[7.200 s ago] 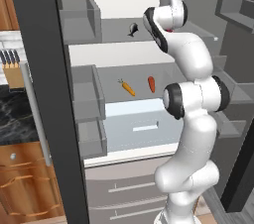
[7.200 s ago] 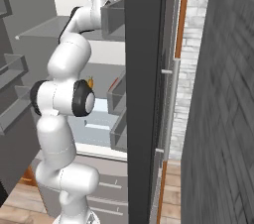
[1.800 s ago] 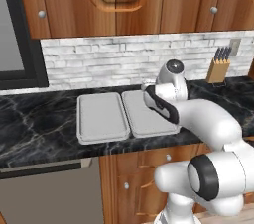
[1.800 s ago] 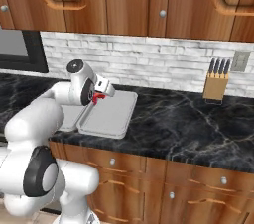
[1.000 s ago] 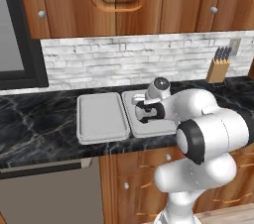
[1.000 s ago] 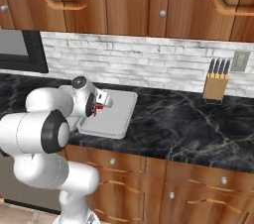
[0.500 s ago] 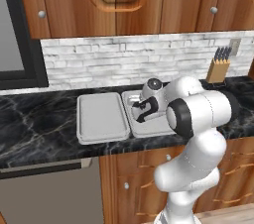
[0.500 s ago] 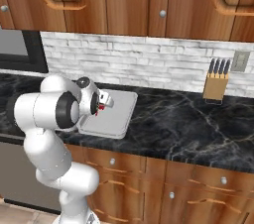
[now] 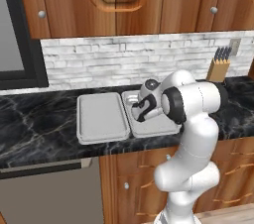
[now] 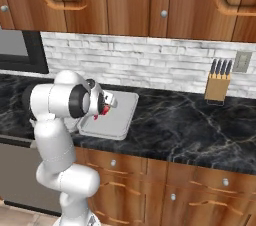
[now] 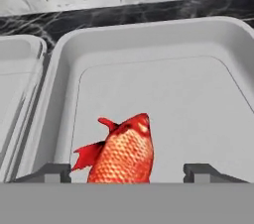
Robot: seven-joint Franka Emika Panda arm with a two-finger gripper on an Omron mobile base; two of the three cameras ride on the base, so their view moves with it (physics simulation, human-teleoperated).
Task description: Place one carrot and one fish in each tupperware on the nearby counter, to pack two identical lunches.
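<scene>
Arm's folded in low over the right tray (image 9: pixel 163 128), the one w/ its left rim right up against the other tray (image 9: pixel 99 119) on the black marble surface (image 10: pixel 200 120). Tool (image 11: pixel 130 173) is pointed down into that right tray and has the red fish (image 11: pixel 123 153) between its two tips. The tips sit pretty wide though, clear gap on each side of the fish in the hand view, so can't tell if it's actually pinched or already let go. From the right base view you just get a bit of red (image 10: pixel 104 110) at the hand, above the tray's near-left part.

Why there: imo the fish is being brought over the tray floor nr its left side, prob so it drops flat inside the rim instead of catching on the raised edge between the two trays. Tray under it looks bare, no carrot that I can see, and the left tray looks bare too, so this reads as early in the packing. Knife block (image 9: pixel 218 69) sits well off toward the surface's right end, not in the way.
</scene>
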